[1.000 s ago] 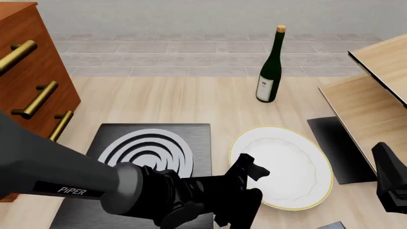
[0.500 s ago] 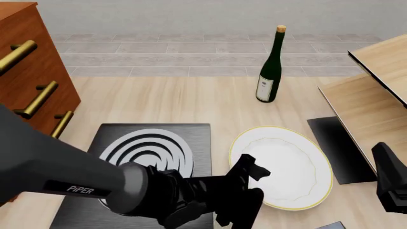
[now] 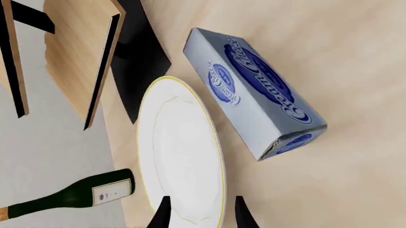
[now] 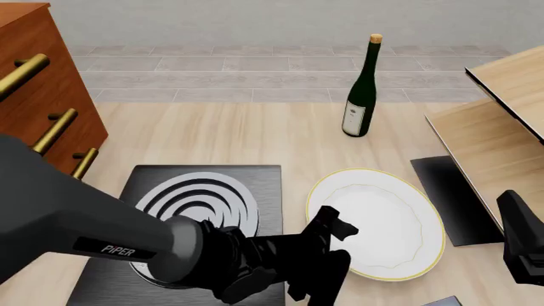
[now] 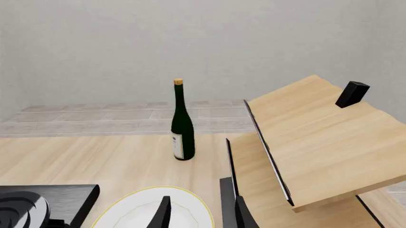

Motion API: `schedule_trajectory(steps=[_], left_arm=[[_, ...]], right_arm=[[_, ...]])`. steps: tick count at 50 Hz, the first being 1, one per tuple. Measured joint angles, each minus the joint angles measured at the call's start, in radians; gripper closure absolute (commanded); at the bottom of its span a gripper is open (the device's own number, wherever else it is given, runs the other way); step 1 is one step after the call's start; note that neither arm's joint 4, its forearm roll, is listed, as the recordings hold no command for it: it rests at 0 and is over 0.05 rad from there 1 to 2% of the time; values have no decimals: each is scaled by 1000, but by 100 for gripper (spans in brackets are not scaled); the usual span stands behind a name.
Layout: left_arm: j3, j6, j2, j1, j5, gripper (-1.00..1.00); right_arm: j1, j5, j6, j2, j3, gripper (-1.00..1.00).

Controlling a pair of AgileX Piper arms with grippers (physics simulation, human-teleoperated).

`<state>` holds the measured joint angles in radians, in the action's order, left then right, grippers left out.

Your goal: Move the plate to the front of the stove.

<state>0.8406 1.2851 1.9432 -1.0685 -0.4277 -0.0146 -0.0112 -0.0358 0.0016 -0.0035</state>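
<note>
A dark green wine bottle (image 4: pixel 361 95) with a cork and a pale label stands upright on the light wooden table (image 4: pixel 246 137), towards the far side near the grey tiled strip. To the left rises a reddish-brown wooden cabinet (image 4: pixel 38 83) with brass bar handles (image 4: pixel 53 132), and on the right a pale wooden shelf unit (image 4: pixel 497 127) leans in over a plain black mat (image 4: pixel 450 197) lying flat on the table. A blue and grey carton (image 3: pixel 254 90) printed with script lettering lies on its side on the tabletop.
</note>
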Motion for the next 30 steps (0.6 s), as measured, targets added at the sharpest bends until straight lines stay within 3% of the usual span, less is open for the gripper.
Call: schedule_trajectory(steps=[25, 26, 30], left_arm=[[11, 4, 22, 17, -4, -100], [12, 4, 23, 17, -5, 100], [15, 2, 27, 16, -8, 100]], right_arm=[[-1, 0, -1, 0, 0, -100], [-1, 0, -1, 0, 0, -100], [-1, 0, -1, 0, 0, -100]])
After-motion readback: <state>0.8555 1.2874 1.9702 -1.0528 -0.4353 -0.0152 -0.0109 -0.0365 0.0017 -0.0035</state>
